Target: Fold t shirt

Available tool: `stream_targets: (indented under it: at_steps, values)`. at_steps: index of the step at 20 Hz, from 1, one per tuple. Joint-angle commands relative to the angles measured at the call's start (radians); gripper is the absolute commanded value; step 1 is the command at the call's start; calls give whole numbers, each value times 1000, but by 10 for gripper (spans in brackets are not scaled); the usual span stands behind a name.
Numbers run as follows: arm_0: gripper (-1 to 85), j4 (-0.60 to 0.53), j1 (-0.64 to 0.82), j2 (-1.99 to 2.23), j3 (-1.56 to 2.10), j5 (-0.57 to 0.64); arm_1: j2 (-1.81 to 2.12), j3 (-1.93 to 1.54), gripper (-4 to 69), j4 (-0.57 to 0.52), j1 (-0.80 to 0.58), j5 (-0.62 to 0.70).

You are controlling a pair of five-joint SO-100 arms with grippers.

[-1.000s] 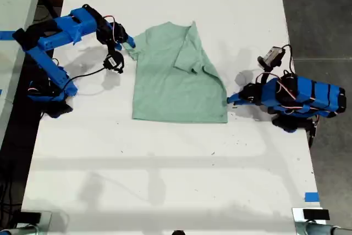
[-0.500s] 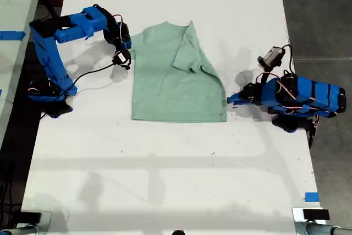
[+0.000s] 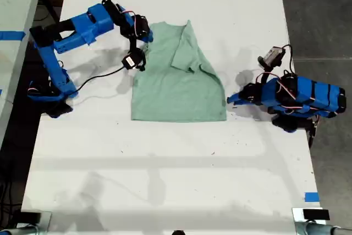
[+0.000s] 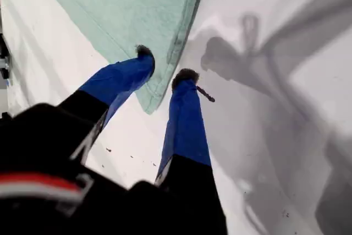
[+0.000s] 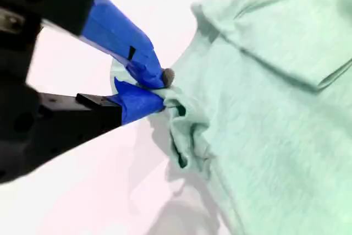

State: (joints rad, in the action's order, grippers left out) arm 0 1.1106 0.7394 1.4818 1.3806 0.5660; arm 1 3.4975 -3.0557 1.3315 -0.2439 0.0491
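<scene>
T shirt (image 3: 179, 81) half folded on the white table (image 3: 165, 180).
My second gripper (image 5: 159, 89) pinches its bunched sleeve edge; my first gripper (image 4: 164, 75) sits parted at a hem corner.

The tabletop (image 3: 165, 180) is bare below the shirt (image 3: 176, 89) in the exterior view, giving open passage across its full width. Above the shirt the tabletop is likewise open. On the exterior view's left, the second arm (image 3: 71, 28) and its cable (image 3: 99, 75) block access to the shirt's upper left edge. On the exterior view's right, the first end effector (image 3: 231, 100) sits just beside the shirt's lower right corner, with its arm (image 3: 300, 98) filling that tabletop edge.
</scene>
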Motion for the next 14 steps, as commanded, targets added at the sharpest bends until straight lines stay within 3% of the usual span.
stream_targets:
  at_steps: [1,3,5,7,9,10,12,14]
  values:
    - [-1,11,-104,-91,-230,-28,11,-49,106,6,-11,-8]
    - [14,6,-156,-183,-316,-31,11,-49,106,6,-11,-8]
    - [145,-17,-195,-244,-328,-46,11,-49,106,6,-11,-8]
    - [173,0,-189,-268,-331,-61,11,-49,106,6,-11,-8]
    - [109,71,-135,-195,-331,-52,11,-49,106,6,-11,-8]
    - [11,123,-103,-124,-331,-49,11,-49,106,6,-11,-8]
    - [0,224,-51,74,-287,-37,11,-49,106,6,-11,-8]
    - [-1,244,-34,371,-106,-41,11,-49,106,6,-11,-8]
